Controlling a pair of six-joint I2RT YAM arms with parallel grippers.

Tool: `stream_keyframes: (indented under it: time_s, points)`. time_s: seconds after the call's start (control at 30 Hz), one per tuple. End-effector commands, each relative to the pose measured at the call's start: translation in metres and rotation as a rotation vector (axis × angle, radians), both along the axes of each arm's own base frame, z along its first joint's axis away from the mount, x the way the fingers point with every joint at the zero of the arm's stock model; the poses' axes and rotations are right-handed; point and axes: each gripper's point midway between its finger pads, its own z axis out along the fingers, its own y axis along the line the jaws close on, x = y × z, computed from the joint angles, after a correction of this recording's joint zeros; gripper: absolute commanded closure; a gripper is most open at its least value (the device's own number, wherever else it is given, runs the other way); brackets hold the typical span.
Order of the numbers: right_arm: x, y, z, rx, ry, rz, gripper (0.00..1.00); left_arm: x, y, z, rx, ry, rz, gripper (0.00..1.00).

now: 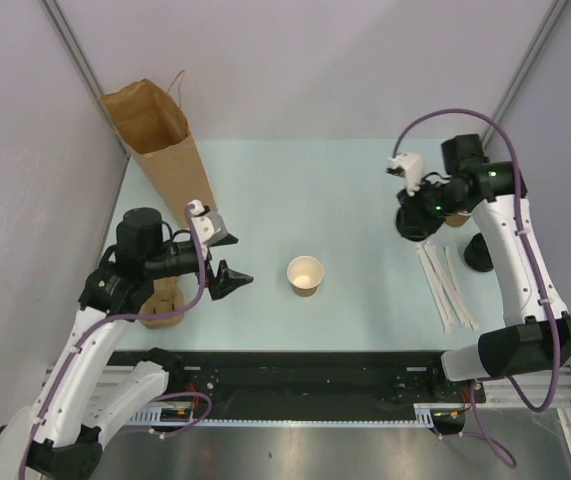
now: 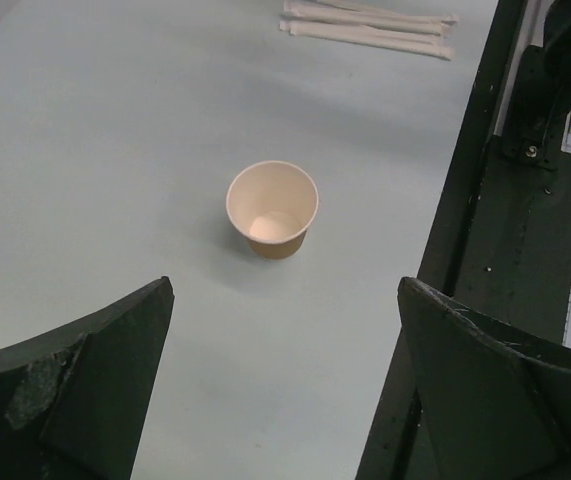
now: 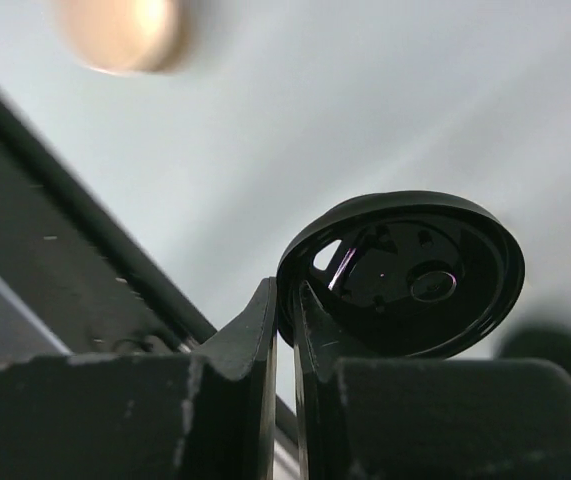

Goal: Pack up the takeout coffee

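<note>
No lidded cup shows in any view. A single tan paper cup (image 1: 305,275) stands open and lidless mid-table; it also shows in the left wrist view (image 2: 272,208) and as a blur in the right wrist view (image 3: 120,30). My left gripper (image 1: 233,258) is open and empty, left of the cup and pointing at it (image 2: 285,290). My right gripper (image 1: 415,225) hovers at the right and is shut on the rim of a black plastic lid (image 3: 405,275), held on edge. The brown paper bag (image 1: 160,150) stands open at the back left.
A tan molded cup carrier sits under my left arm. Wrapped white straws (image 1: 445,285) lie at the right, also in the left wrist view (image 2: 365,25). A dark object (image 1: 478,255) stands beside them. A black rail (image 2: 485,300) edges the table's front.
</note>
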Motion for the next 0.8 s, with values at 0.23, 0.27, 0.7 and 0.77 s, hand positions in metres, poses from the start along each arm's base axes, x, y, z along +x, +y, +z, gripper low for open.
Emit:
stream_keyframes:
  time_s: [0.23,0.27,0.7,0.77]
  points:
    - [-0.099,0.152,0.097,0.781,0.259,0.475,1.00,0.000,-0.018,0.069,-0.295,-0.395,-0.033,0.02]
    - [-0.104,0.159,0.111,0.886,0.302,0.508,1.00,0.003,-0.020,0.066,-0.300,-0.386,-0.028,0.03]
    - [-0.095,0.184,0.122,1.116,0.696,0.504,1.00,0.002,-0.061,0.070,-0.351,-0.516,-0.092,0.22]
    - [-0.096,0.187,0.119,1.110,0.710,0.513,1.00,-0.002,-0.071,0.066,-0.344,-0.540,-0.101,0.27]
